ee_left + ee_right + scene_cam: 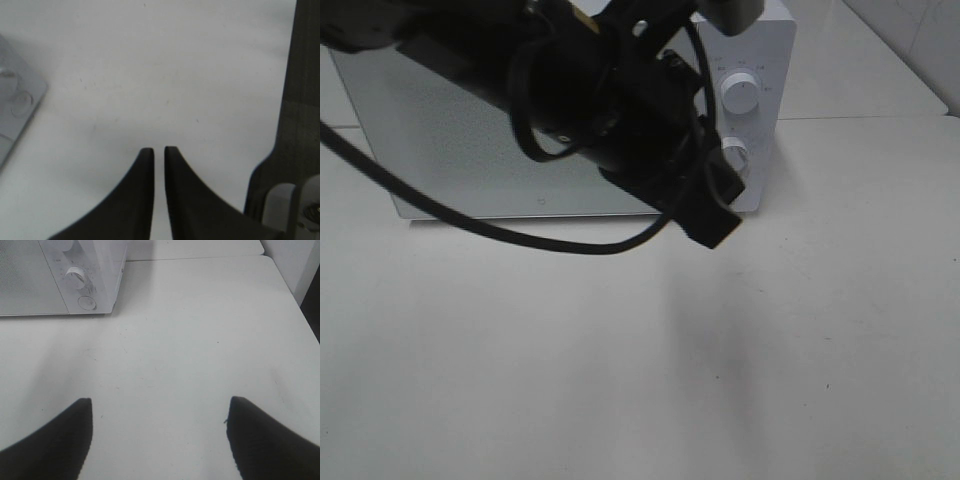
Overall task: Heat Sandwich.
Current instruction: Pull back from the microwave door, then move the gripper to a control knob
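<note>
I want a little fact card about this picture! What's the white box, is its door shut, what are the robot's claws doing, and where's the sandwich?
White box: a microwave at the back of the table
Door: looks shut
Knobs: two round ones on its panel, plus a round button below
Left gripper: fingers almost together, a thin gap showing, holding nothing
Right gripper: open wide, holding nothing
Sandwich: not visible in any view
Black arm: blocks part of the microwave in the high view

Even, soft overhead light, no glare. Washed-out white worktop (520, 380) with a faint diffuse shadow in front of the microwave (470, 150). Black arm (610, 110) over the microwave close to lens, underexposed, soft. Left claw (154, 150) view blurry, microwave corner smeared. Right wrist view sharper.
</note>
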